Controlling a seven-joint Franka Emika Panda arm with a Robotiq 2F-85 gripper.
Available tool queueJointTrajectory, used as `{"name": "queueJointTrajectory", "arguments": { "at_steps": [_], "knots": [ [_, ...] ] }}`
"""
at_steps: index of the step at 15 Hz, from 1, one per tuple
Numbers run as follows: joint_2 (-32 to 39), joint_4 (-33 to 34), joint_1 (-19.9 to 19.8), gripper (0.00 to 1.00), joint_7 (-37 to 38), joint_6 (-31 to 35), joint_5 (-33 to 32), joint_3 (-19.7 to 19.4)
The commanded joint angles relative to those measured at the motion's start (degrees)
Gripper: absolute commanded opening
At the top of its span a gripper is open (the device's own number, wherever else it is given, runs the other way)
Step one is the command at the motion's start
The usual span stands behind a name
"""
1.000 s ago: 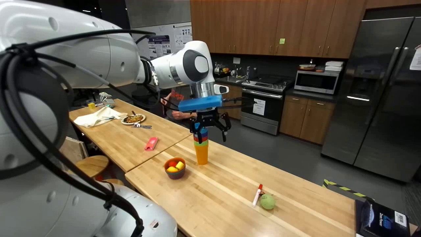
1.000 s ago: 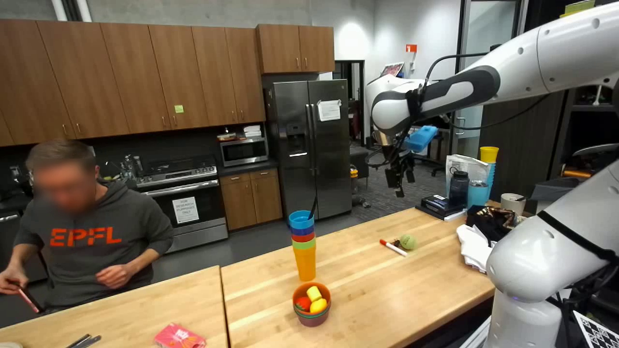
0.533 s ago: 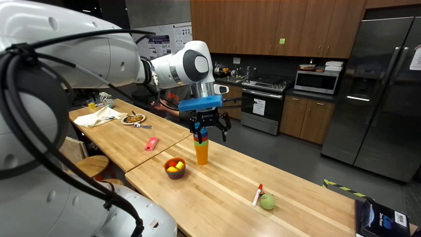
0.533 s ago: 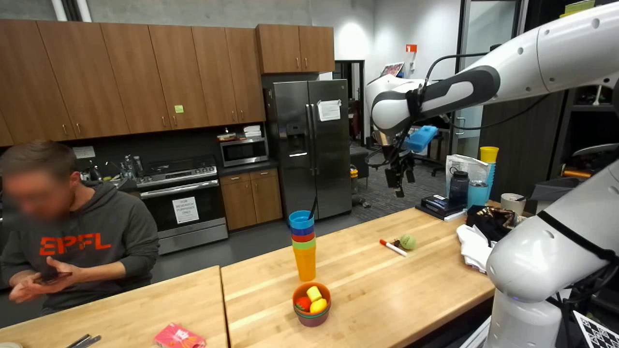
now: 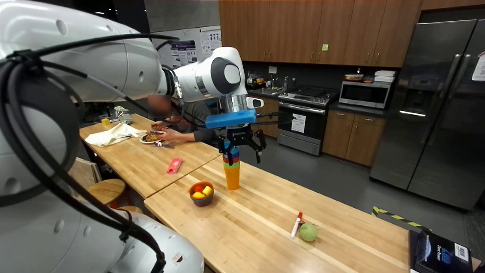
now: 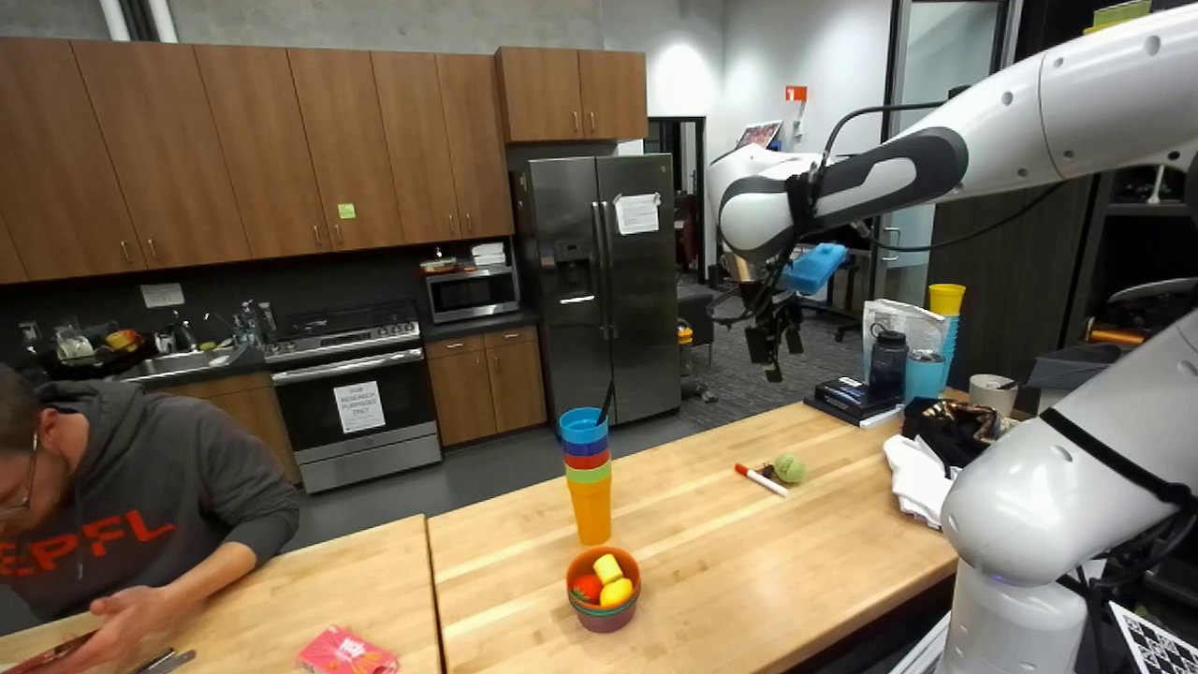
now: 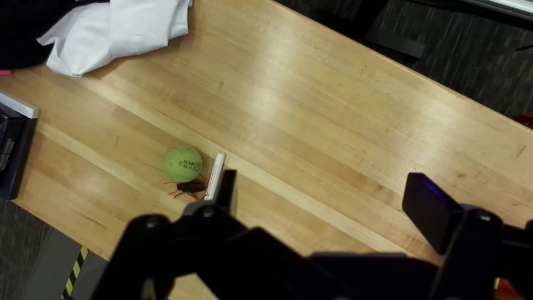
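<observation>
1. Wrist view: gripper, one, fingers spread wide and holding nothing; it hangs well above the table, pointing down, presumably to face what lies below.
2. Tennis ball, one, green, printed; resting on the table beside an insect figure, off to one side of the gripper.
3. Said insect figure, dark, thin reddish legs (a toy, by the look of it); set between ball and marker, perhaps checking the ball from rolling that way; contact cannot be told.
4. Said marker, white, lying flat; a finger hides one end here, though both exterior views show a red cap.
5. Cups, various colours, nested upright as one stack, probably to save room; in an exterior view a thin dark item stands in the topmost.
6. Bowl, upright near the cups; its wall keeps red and yellow food pieces gathered.
7. White cloth, crumpled, beside a dark bundle, apparently laid out of the way.
</observation>
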Motion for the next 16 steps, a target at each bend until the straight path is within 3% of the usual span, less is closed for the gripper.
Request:
{"name": "queueJointTrajectory", "arguments": {
  "at_steps": [1, 8, 16],
  "knots": [
    [0.3, 0.3, 0.5, 1.0, 1.1, -1.0, -2.2, -0.3],
    [2.7, 1.3, 1.7, 1.0, 5.0, -1.6, -8.0, 3.1],
    [3.4, 1.8, 8.2, 1.0, 3.5, -6.6, -4.5, 6.5]
  ]
}}
